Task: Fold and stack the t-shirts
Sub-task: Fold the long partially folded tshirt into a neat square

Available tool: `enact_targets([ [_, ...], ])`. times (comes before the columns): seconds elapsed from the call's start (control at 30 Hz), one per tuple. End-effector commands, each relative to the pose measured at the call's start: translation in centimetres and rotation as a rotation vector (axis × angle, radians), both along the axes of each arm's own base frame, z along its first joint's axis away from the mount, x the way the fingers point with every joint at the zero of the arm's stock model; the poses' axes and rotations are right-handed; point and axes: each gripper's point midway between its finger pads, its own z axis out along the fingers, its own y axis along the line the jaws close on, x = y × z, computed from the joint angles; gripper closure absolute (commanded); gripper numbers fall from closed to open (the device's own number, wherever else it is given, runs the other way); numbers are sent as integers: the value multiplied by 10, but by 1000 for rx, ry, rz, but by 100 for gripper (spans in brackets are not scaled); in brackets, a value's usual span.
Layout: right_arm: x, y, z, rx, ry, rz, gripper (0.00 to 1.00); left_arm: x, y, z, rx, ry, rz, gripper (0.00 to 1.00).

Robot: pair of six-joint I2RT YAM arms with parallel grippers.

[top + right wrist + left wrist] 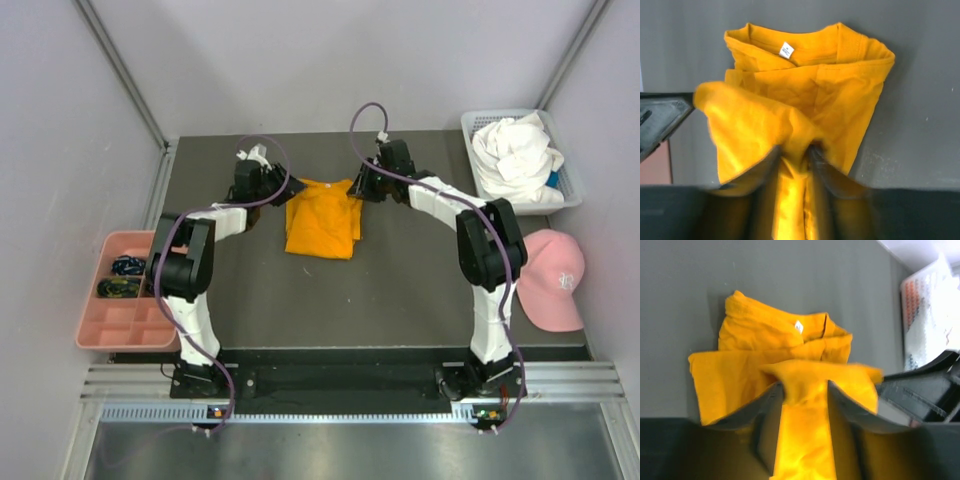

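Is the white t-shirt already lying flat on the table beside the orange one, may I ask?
No, the white t-shirt lies crumpled in the basket at the far right.

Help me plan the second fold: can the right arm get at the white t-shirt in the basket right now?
Probably, once freed. The right gripper is pinching the orange t-shirt. The white t-shirt lies uncovered in the basket on that arm's side, with nothing between them.

Soft even light, faint shadows, orange t-shirt (785, 355) blurred up close, basket (920, 305) glaring white
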Motion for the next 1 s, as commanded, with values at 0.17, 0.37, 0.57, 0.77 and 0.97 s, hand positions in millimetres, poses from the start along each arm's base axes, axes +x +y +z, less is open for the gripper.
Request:
enact_targets([
  [0.17,27,-39,34,-13,-113,-91,31,45,36,37,-42,-109,95,4],
  [0.37,17,-64,56,-38,-167,-121,29,45,61,66,-41,-155,131,2],
  [0.57,-13,-56,60,24,-154,-38,29,28,38,81,-112,-180,-21,2],
  [0.77,-48,-58,46,54,-106,-12,30,17,24,70,-122,-162,-102,1],
  [0.97,-73,-59,42,72,-83,8,30,15,18,55,-132,-137,-128,1],
])
